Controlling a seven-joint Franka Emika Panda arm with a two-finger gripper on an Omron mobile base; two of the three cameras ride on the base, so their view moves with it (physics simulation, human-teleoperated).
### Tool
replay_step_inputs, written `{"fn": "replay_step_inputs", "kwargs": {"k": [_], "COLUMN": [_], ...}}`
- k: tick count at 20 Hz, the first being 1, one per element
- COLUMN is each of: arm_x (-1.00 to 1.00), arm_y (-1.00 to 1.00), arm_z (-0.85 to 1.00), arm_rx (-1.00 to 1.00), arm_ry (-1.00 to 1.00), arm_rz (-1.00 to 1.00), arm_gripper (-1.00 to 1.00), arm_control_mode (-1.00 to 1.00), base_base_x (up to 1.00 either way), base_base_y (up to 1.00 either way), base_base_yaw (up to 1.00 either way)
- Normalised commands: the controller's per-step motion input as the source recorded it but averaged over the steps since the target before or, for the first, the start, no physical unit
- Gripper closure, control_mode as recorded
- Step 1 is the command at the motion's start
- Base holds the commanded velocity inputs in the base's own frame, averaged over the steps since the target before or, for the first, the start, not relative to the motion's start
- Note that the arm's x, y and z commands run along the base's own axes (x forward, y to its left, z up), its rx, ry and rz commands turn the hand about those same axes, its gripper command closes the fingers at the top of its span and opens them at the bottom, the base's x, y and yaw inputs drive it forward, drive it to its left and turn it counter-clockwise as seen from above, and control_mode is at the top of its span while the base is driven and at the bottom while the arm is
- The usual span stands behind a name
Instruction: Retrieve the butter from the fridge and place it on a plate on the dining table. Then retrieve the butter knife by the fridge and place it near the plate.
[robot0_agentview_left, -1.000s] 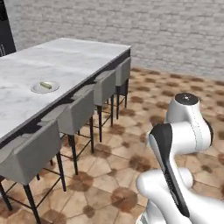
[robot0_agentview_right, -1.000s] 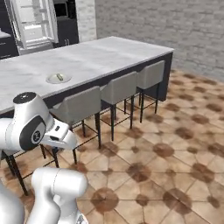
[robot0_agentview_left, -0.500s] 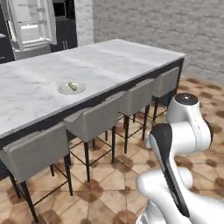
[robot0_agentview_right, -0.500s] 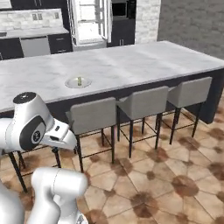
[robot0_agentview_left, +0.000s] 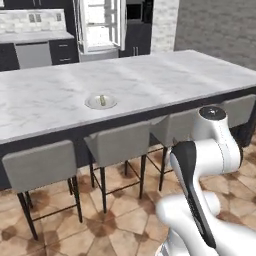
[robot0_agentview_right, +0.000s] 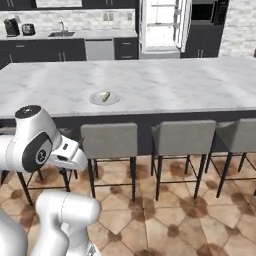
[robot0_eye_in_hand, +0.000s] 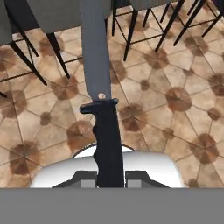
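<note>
My gripper (robot0_eye_in_hand: 110, 178) is shut on the black handle of the butter knife (robot0_eye_in_hand: 105, 131); its grey blade points away over the tiled floor, toward the stool legs. The round plate (robot0_agentview_left: 93, 103) rests on the dining table (robot0_agentview_left: 160, 80), a little left of the middle, with the pale butter (robot0_agentview_left: 102, 99) stick lying on it. From the other side the plate (robot0_agentview_right: 96, 99) and the butter (robot0_agentview_right: 105, 96) show on the same marble table (robot0_agentview_right: 180, 85). Beyond the table, the fridge (robot0_agentview_left: 100, 25) stands with its doors open and white interior showing, also the fridge (robot0_agentview_right: 162, 22).
Grey stools (robot0_agentview_left: 120, 145) line the near side of the table, with the same stools (robot0_agentview_right: 182, 137) in the right base view. A dark back counter with a sink (robot0_agentview_right: 62, 34) and a dishwasher (robot0_agentview_left: 32, 52) runs along the far wall. Brown tiled floor (robot0_eye_in_hand: 175, 87) lies between me and the stools.
The whole picture has swung round with the base: the table now lies nearly square across the right base view and the fridge stands straight behind it. The plate and butter have kept their place on the table.
</note>
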Motion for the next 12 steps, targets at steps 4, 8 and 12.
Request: {"fn": "replay_step_inputs", "kwargs": {"k": [4, 8, 12], "arm_x": [0.0, 0.0, 0.0], "arm_y": [0.0, 0.0, 0.0], "arm_z": [0.0, 0.0, 0.0], "arm_rx": [0.0, 0.0, 0.0], "arm_ry": [0.0, 0.0, 0.0], "arm_rz": [0.0, 0.0, 0.0], "arm_gripper": [1.0, 1.0, 1.0], "arm_control_mode": [1.0, 1.0, 1.0], "base_base_x": [0.5, 0.51, 0.57], "base_base_y": [-1.0, -0.98, -0.91], "base_base_yaw": [0.56, 0.55, 0.47]}}
